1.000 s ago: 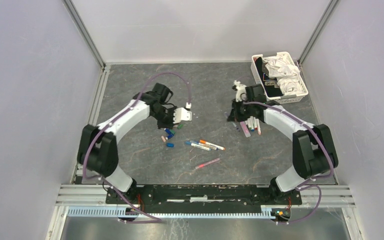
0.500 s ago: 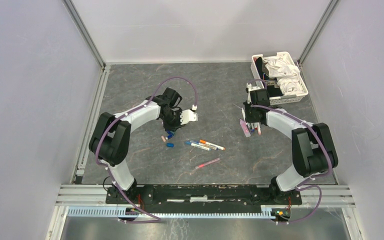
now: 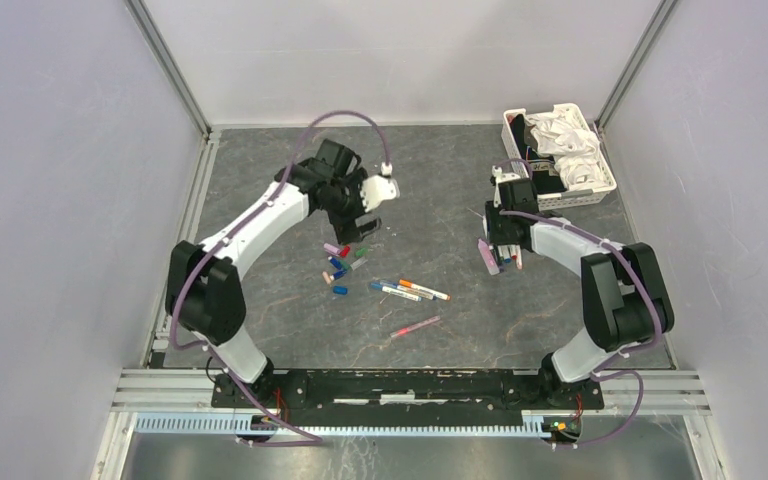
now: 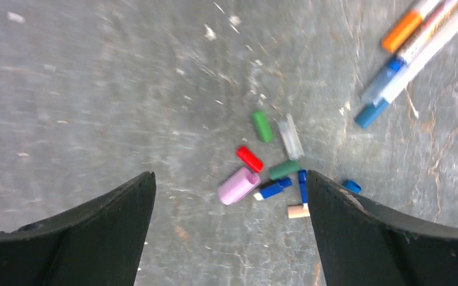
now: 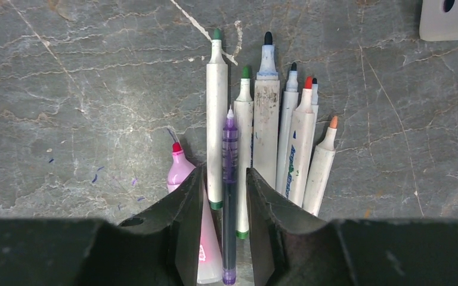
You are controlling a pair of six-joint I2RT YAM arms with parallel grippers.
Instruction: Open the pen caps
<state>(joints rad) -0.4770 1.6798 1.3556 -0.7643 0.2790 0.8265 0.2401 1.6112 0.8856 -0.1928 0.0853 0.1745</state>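
risk: right gripper (image 5: 223, 173), jaws slack either side of the purple pen (image 5: 230, 155) just near-side of the basket (image 3: 558, 150), could drag it on retreat and scatter the uncapped row (image 5: 266, 119). pen caps (image 4: 249, 158) lie well left of the basket, under left gripper (image 4: 229, 176), gaping, empty. earlier both were clenched, and left sat lower.

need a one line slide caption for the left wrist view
Open left tool hovering above a cluster of loose pen caps on the grey table, pens lying at upper right.
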